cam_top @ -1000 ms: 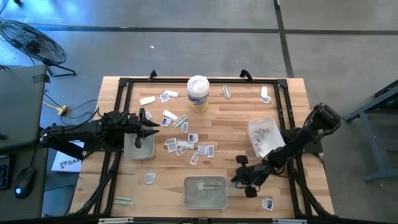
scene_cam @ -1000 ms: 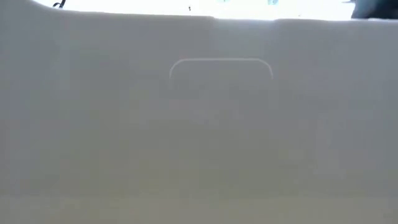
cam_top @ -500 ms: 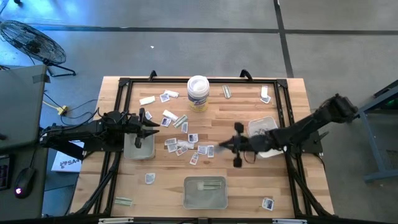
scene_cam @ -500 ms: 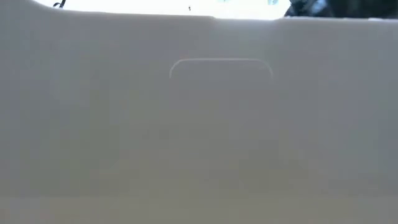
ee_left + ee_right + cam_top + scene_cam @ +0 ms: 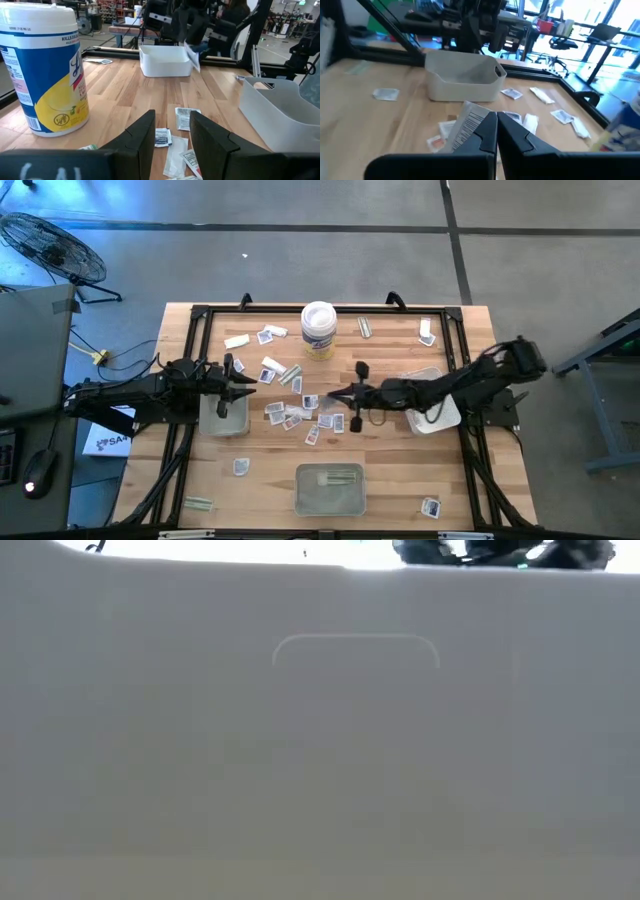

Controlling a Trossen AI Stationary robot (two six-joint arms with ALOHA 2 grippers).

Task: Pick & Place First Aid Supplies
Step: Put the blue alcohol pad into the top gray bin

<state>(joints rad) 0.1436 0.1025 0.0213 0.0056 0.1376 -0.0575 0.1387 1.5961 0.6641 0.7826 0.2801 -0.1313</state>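
The right gripper (image 5: pixel 340 393) reaches from three o'clock toward the table's (image 5: pixel 400 480) centre, its fingers (image 5: pixel 512 132) pressed together on a barcoded packet (image 5: pixel 470 122); in the right wrist view the packet juts from between the tips, clear of the wood, so this reads as a carry rather than a grab. The packets (image 5: pixel 305 415) lie mostly in a loose heap at mid-table, with strays near the tub (image 5: pixel 318 328) at twelve o'clock, at the six o'clock edge, and by the corners; some sit already in the right tray (image 5: pixel 425 402) at three o'clock, which suggests sorting by kind is under way. A second tray (image 5: pixel 330 488) at six o'clock holds pale strips, likely a separate bin for those; it also fills the low view, leaving only a sliver of dark arm visible above its rim. The left gripper (image 5: pixel 248 383) waits at nine o'clock over the left tray (image 5: pixel 224 415), jaws parted a narrow way and holding nothing; in the left wrist view its fingers (image 5: pixel 142 137) frame the heap ahead, a stance that keeps it clear of the right arm's reach. Which tray the held packet is bound for cannot be told.
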